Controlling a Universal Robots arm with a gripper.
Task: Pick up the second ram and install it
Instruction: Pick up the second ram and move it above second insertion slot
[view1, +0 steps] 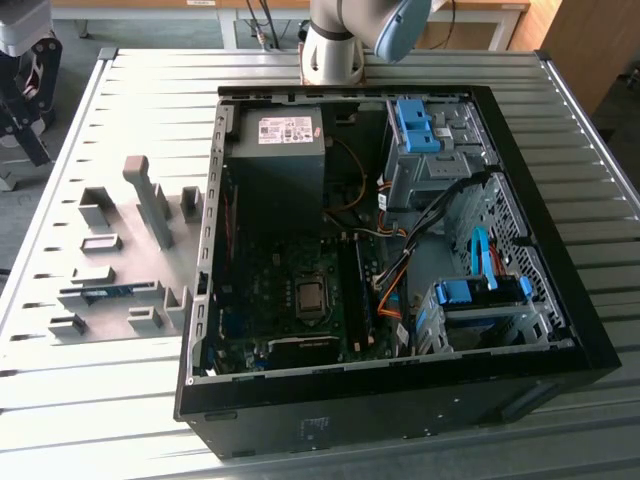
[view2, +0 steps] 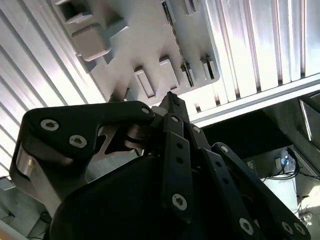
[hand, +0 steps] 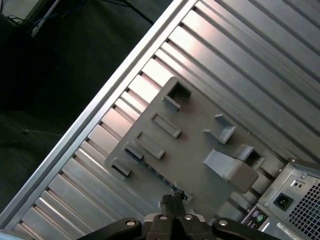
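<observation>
Hidden or cut off:
- The arm (view1: 335, 35) stands at 12 o'clock of the computer case (view1: 400, 405). The exterior view's upper edge cuts it off.
- In the second wrist view, the linkage covers much of the gripper (view2: 172, 102). The fingertips meet at a narrow point, closed, with nothing visible between them.
- The second ram (view1: 110, 292) sits edge-on in a slot of the grey fixture plate (view1: 115, 215), so its chips and label cannot be made out.

Edges and clearance:
- The plate lies on the slatted table (view1: 150, 90), just beside the case at its 9 o'clock.
- The second ram is in the plate's 7 o'clock area, apart from the case wall.
- Bare slats surround the plate at 12, 9 and 6 o'clock.
- The gripper hangs above the plate, not touching it.

Counts:
- One plate.
- One tall upright block (view1: 150, 200), plus several low blocks.
- One power supply (view1: 280, 150).
- Two blue-handled drive cages (view1: 420, 125).
</observation>
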